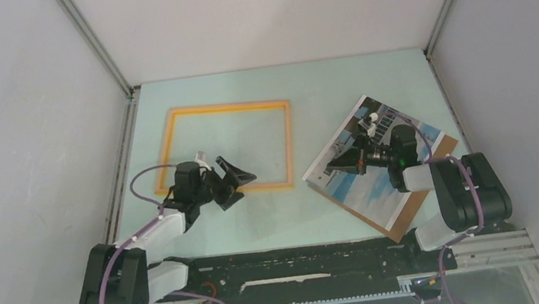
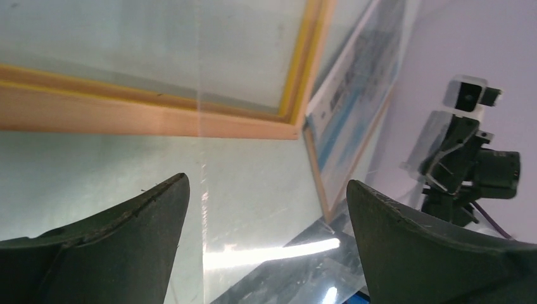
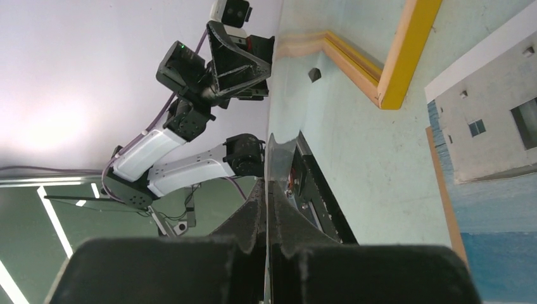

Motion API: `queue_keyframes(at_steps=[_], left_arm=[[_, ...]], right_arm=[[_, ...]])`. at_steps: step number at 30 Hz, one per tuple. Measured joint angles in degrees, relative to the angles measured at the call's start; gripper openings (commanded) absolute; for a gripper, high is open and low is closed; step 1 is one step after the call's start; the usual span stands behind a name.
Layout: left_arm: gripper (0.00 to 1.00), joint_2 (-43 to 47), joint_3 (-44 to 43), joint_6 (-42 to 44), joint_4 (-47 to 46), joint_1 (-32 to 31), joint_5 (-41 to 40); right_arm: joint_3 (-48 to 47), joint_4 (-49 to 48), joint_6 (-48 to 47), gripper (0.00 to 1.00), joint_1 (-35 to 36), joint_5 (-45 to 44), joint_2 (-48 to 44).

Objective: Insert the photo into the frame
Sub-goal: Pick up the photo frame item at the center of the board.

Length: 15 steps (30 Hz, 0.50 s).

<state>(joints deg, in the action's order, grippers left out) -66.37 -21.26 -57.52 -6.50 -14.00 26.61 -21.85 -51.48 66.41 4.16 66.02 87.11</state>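
Over on the table's right side, the photo (image 1: 352,188) lies face up on a brown backing board (image 1: 421,209), apart from the frame (image 1: 226,108), which lies flat with no print in it. The right gripper (image 3: 269,190), above the photo, pinches a thin clear sheet (image 3: 273,161). The left gripper (image 2: 266,190) hangs wide by the frame's near rim. The placing itself looks wholly undone.

yellow-orange is showing on the frame (image 1: 230,108) ahead of the left gripper (image 2: 267,182)'s jaws. the right gripper (image 3: 268,190)'s jaws are pinching a clear sheet (image 3: 278,164) beside the blue-and-white photo (image 1: 356,188).
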Motion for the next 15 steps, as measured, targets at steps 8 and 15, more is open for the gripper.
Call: queue_keyframes(at_steps=[8,15], left_arm=[[0.99,-3.3,0.6,-3.9,-6.4,-0.7,2.7],[0.79,-3.4,3.9,-9.9,-15.6,-0.4,5.2]], right_arm=[[0.0,0.3,1.2,0.0,0.1,0.7,-2.1],[0.0,1.9,1.1,0.0,-0.2,1.6,-2.8]])
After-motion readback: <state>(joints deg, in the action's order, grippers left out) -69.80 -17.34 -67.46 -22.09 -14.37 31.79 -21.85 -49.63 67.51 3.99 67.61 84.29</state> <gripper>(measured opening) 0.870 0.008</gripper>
